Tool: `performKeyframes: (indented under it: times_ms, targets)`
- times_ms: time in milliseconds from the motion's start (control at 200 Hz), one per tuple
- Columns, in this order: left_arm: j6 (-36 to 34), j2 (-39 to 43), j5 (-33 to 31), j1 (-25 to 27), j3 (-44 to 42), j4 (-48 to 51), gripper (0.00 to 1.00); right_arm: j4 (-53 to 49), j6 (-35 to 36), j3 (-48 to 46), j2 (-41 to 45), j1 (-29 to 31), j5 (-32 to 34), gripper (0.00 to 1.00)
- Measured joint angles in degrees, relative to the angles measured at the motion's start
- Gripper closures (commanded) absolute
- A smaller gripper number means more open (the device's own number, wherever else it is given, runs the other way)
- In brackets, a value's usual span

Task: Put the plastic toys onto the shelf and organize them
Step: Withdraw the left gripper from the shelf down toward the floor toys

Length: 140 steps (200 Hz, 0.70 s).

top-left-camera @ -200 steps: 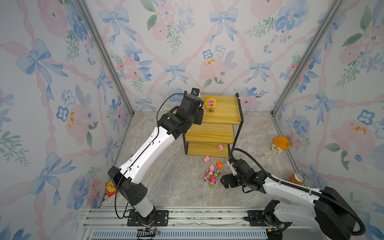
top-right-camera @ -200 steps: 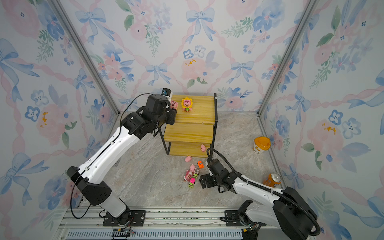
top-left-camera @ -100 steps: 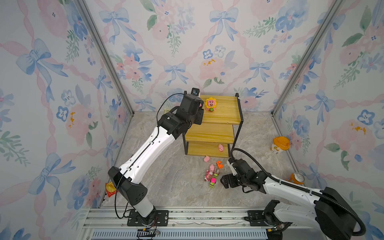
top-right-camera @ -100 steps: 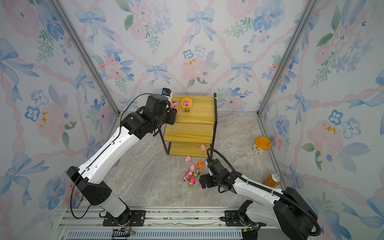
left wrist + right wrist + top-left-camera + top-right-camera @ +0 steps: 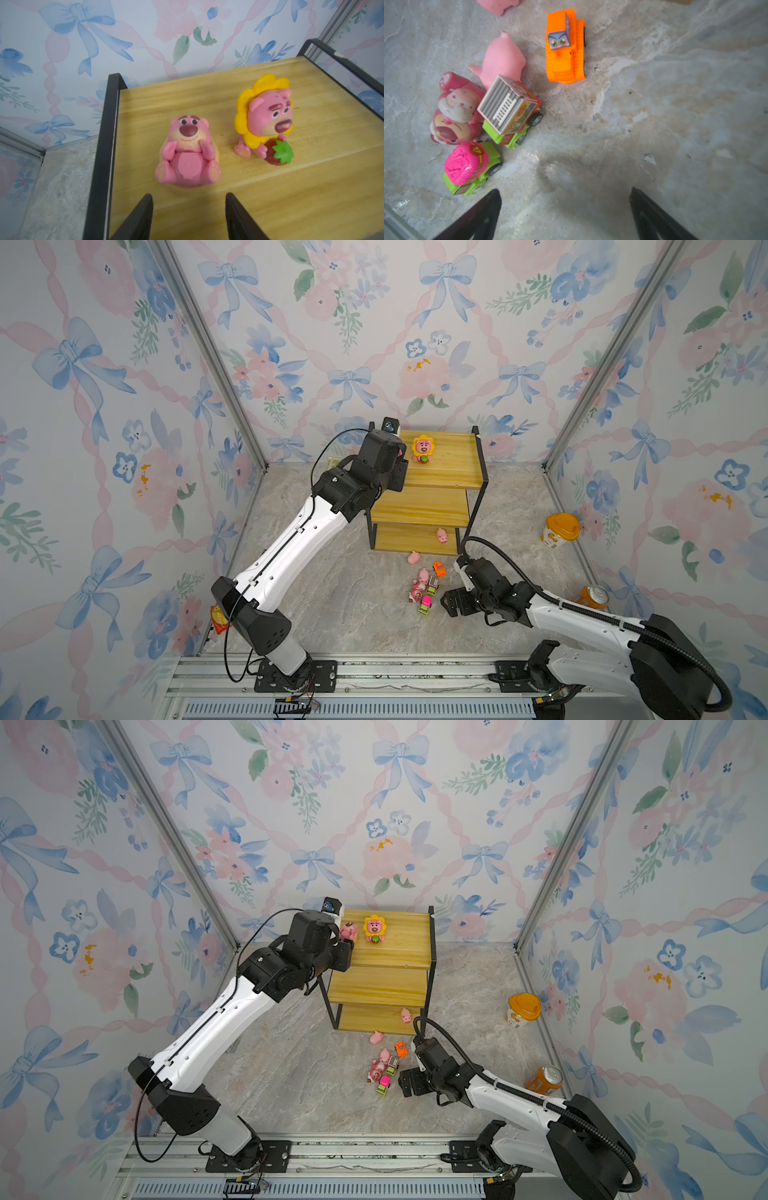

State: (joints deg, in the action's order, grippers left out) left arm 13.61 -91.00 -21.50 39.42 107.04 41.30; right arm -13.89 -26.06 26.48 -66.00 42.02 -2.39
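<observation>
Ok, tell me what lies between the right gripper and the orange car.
Only bare floor: the right wrist view shows nothing on the stretch from the right gripper to the orange car. The red-green truck sits off to one side.

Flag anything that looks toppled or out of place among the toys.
One pink bear lies toppled on the floor, face sideways, pressed against the grey-roofed truck. The plain bear and sunflower bear on the shelf top board sit upright. Nothing looks damaged or spilled.
</observation>
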Motion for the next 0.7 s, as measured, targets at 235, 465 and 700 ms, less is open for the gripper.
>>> performKeyframes:
  times_ms: [235,465,700]
  targets:
    - [-0.1,5.6,-0.3,1.8,-3.5,0.0,0.43,-0.2,0.0,0.0,1.2,0.0,0.1,0.01]
    - [0.0,13.0,3.6,4.3,-10.9,-0.6,0.43,-2.7,-0.3,0.1,2.9,0.0,1.1,0.01]
    - [4.2,20.0,9.1,6.2,-30.0,-2.2,0.44,-5.5,-1.9,0.5,6.5,0.0,3.0,0.01]
